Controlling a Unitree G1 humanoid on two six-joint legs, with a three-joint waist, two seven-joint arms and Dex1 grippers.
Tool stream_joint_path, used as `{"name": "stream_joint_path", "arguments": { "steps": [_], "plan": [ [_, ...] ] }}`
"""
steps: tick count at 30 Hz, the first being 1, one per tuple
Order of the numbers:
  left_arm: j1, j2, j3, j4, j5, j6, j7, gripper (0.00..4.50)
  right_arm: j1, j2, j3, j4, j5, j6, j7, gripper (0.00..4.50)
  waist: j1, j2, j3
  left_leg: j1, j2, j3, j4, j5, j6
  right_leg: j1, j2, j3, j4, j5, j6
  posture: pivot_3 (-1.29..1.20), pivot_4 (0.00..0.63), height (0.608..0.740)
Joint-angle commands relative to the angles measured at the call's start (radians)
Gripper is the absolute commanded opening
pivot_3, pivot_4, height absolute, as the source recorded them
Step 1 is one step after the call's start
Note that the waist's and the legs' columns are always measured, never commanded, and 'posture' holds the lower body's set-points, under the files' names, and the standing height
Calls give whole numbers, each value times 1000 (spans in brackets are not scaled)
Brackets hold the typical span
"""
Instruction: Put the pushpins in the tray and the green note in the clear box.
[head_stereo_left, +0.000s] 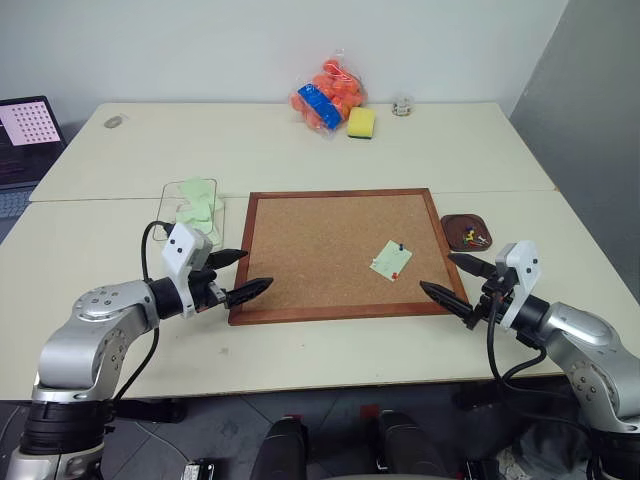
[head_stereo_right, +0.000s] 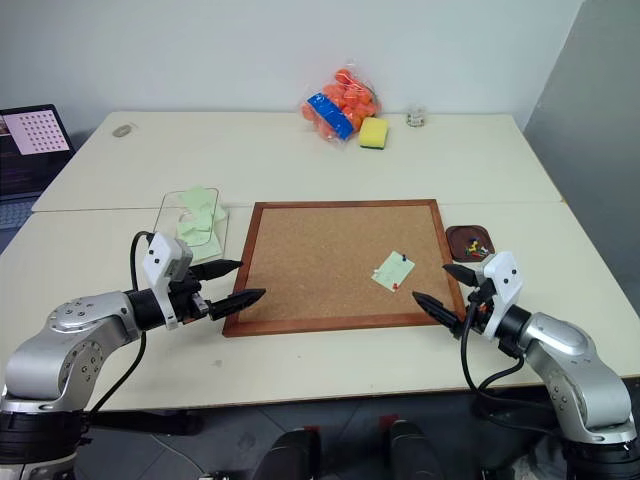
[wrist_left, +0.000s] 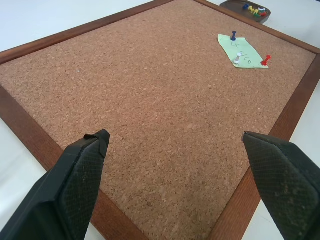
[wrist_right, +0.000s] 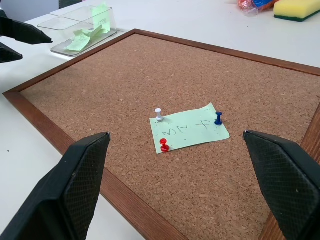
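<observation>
Both end effectors hover open and empty at the corkboard's (head_stereo_left: 340, 250) near corners. From the right end effector (head_stereo_left: 458, 282), the green note (head_stereo_left: 391, 260), pinned by seemingly three pushpins (wrist_right: 164, 145), lies at ten o'clock, nearer than to the left end effector (head_stereo_left: 240, 274); the tray (head_stereo_left: 467, 232) sits at twelve.

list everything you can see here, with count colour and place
corkboard: one, brown cork in a reddish wooden frame, table centre
green note: one, pale green, pinned on the corkboard
pushpins: three in the note, red, blue, white; more in the tray
tray: one, dark reddish-brown, right of the corkboard
clear box: one, transparent, green notes inside, left of the corkboard
sponge: one, yellow, far side of table
bag: one, clear, orange and blue contents, beside the sponge
laptop: one, dark, far left
left gripper: black, open
right gripper: black, open
</observation>
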Motion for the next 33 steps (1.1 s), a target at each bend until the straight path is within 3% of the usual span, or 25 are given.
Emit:
{"name": "stream_joint_path", "arguments": {
  "steps": [1,21,24,33],
  "plan": [
    [-6,1,1,-28,0,-20,2,4493,-15,-6,-20,-29,10,-12,-1,4500,0,0,0,0,0,0,0,0,0,0,0,0,0,0,0,0,150,740],
    [-52,-29,-60,1,21,-83,-20,4493,-13,7,21,14,-57,-69,-13,4500,0,0,0,0,0,0,0,0,0,0,0,0,0,0,0,0,150,740],
    [-107,-74,-96,43,24,-117,-31,4045,-50,28,55,62,-104,-94,-35,4500,0,0,0,0,-1,1,0,0,0,0,0,1,0,0,0,0,150,740],
    [-294,-200,-250,289,141,-300,-111,2091,-193,101,111,207,-173,-142,-66,4500,0,0,0,0,-1,1,1,0,0,0,0,1,1,1,1,0,150,740]
  ]
}}
